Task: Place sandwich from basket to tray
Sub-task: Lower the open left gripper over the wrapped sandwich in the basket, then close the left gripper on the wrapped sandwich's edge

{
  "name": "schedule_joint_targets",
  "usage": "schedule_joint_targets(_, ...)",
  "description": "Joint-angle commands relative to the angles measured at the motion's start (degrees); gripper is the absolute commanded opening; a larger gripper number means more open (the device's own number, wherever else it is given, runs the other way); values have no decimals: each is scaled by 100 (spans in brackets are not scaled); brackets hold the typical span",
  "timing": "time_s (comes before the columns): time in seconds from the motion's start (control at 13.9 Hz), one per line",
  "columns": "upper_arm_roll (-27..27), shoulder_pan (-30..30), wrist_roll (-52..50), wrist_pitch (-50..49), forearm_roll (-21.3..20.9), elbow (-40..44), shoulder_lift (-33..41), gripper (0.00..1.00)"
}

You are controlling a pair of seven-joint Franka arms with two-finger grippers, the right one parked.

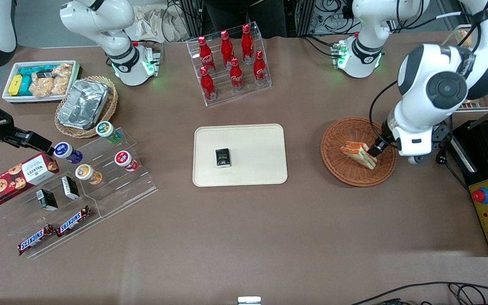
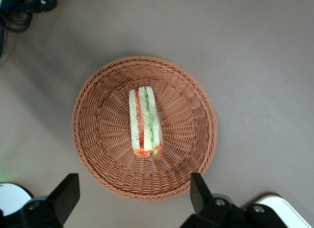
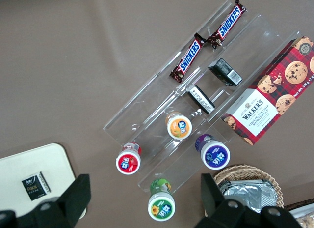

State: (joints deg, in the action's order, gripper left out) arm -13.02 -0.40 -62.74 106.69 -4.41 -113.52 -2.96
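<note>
The sandwich [image 1: 357, 154] [image 2: 144, 123] is a triangular wedge of white bread with orange-red and green filling layers. It lies in the middle of the basket [image 1: 338, 163] [image 2: 98, 115], a round, shallow, reddish-brown wicker one. From the basket, the tray [image 1: 252, 137] sits near at nine o'clock in the front view: flat, cream-coloured, rectangular with rounded corners and a low rim. The gripper [image 1: 375, 149] [image 2: 132, 196] hangs over the basket, fingers apart.

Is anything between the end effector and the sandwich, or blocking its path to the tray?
Nothing visible. The open end effector hovers over the basket with the sandwich uncovered below. Bare table lies between basket and tray; a small black box sits on the tray, leaving room around it.
</note>
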Motion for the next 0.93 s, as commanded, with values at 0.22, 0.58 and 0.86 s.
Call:
schedule_joint_targets(0.22, 27, 5, -301, 878, -104, -643, -135, 100)
schedule_joint_targets(0.58, 36, 137, -336, 1573, -43, -1135, -257, 100)
schedule_joint_targets(0.86, 45, 154, -467, 2250, -51, -1690, -231, 100)
